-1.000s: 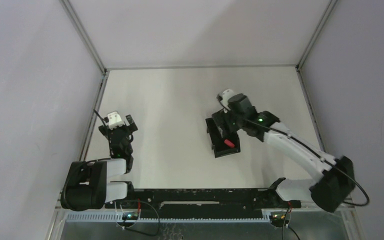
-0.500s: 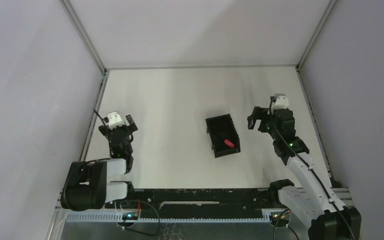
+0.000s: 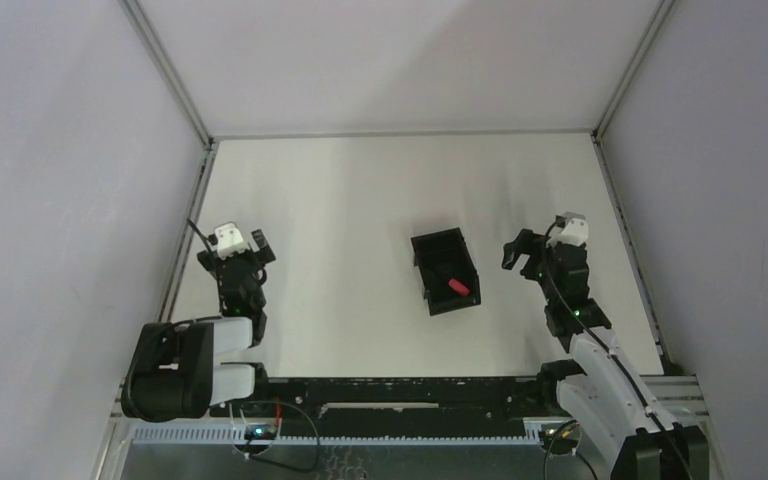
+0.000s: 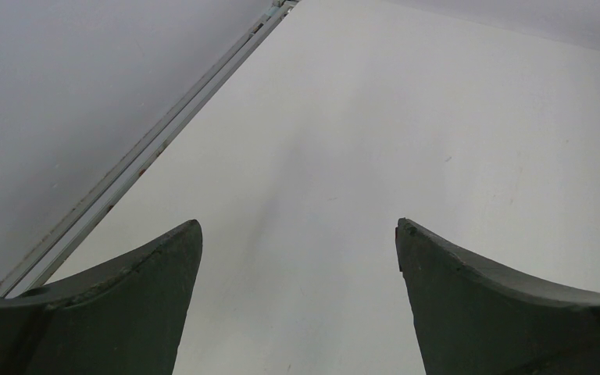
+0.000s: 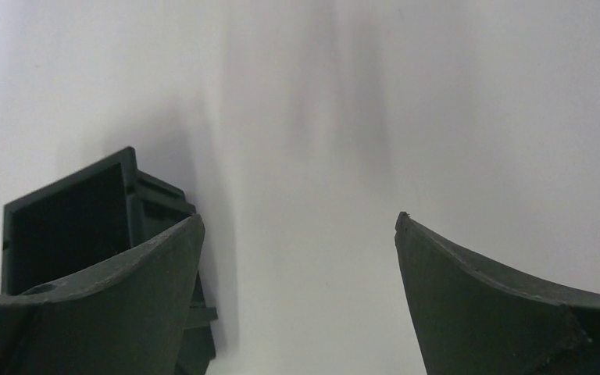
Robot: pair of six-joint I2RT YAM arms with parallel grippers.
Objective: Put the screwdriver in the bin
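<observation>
The black bin (image 3: 446, 271) stands in the middle of the white table. The screwdriver (image 3: 456, 287) lies inside it, its red-pink handle showing near the bin's near end. My right gripper (image 3: 528, 246) is open and empty, to the right of the bin and apart from it. In the right wrist view the bin (image 5: 70, 223) shows at the left, partly behind my left finger; the screwdriver is hidden there. My left gripper (image 3: 242, 252) is open and empty at the far left, over bare table (image 4: 312, 156).
Grey enclosure walls stand round the table. A metal rail (image 3: 188, 215) runs along the left edge and another (image 3: 620, 215) along the right. A black bar (image 3: 400, 385) crosses the near edge between the arm bases.
My right arm has drawn back from over the bin to the right and toward its base, leaving the screwdriver in the bin. The left arm has not moved.
</observation>
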